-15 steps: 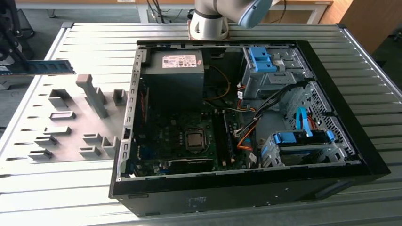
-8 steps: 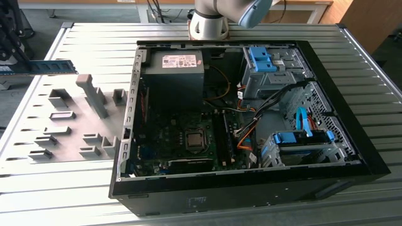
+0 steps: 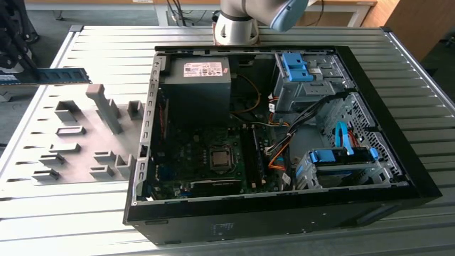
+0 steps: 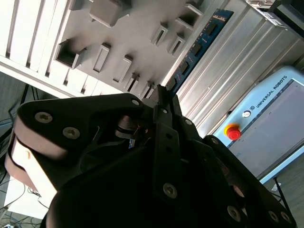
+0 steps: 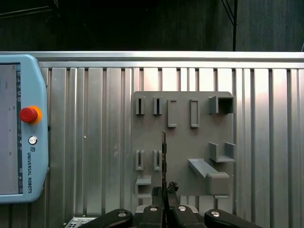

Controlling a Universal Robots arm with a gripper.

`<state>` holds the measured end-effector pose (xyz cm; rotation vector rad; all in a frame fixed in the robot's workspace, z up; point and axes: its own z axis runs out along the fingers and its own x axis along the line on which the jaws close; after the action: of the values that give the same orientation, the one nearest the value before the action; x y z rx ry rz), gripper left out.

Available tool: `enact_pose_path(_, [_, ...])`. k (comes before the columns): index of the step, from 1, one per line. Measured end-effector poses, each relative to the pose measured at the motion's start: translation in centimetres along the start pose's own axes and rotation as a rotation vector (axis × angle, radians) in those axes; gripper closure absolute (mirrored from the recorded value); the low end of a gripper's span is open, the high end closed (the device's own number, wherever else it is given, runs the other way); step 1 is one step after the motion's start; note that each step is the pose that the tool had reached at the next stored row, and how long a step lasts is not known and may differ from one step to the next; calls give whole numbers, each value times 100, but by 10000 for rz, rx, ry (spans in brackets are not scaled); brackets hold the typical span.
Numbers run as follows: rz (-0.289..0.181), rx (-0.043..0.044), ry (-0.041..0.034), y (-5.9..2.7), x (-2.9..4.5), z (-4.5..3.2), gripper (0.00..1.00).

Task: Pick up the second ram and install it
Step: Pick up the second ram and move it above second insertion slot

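Ram stick pinched edge-on above the grey fixture plate.
The gripper (image 5: 164, 189) is clamped narrow partway along the second ram (image 5: 164, 152), which hangs in the air over the fixture plate (image 5: 183, 142), apart from the plate's raised blocks and slots. Bare ribbed table (image 3: 71, 213) borders the plate. The open computer case (image 3: 284, 216) stands just beside the plate, its perforated side rim toward it. Off another side of the plate lies a pale blue teach pendant (image 5: 19, 128), with a strip of bare ribs between them. The pendant has a red button (image 5: 27, 114) and lettering along its edge. A white printed sticker (image 3: 202, 69) sits on the power supply inside the case.
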<state>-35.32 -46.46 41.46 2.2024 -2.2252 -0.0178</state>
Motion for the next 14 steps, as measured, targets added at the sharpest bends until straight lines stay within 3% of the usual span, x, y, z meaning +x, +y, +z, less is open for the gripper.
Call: enact_pose_path(14, [0,0,0,-79,-1,-1,86])
